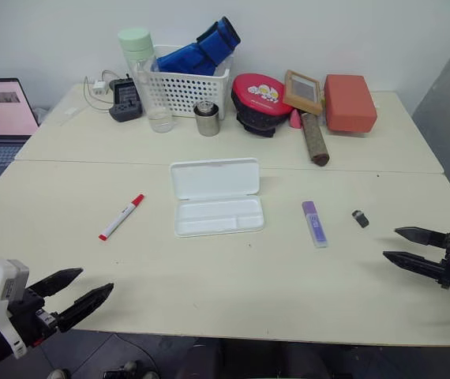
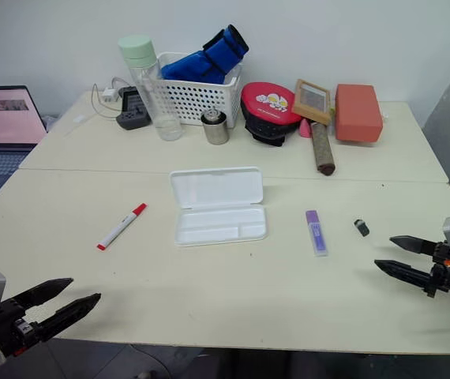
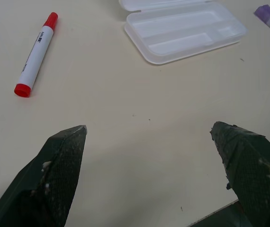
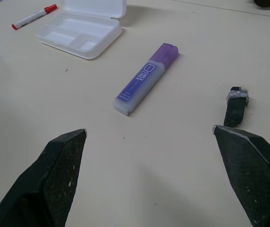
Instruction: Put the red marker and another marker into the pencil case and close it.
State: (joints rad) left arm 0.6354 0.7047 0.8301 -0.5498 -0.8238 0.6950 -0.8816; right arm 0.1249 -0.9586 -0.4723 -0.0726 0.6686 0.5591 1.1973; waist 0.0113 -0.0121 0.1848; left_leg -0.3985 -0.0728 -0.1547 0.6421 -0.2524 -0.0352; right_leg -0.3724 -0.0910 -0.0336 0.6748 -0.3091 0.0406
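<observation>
Two cream tables [image 1: 209,268] (pushed edge to edge) stand before a plain white wall [image 1: 328,31].

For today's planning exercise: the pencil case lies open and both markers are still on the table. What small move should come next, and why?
Probably bring the left gripper toward the red marker: its fingers are open and empty, the marker lies loose on that side, and the pencil case is open.

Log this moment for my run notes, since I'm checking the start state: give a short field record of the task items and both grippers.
pencil case: open, lid laid back, tray empty
red marker: on the table, to the robot's left of the case
purple marker: on the table, to the right of the case
left gripper: open, holding nothing
right gripper: open, holding nothing
step done: none yet
</observation>
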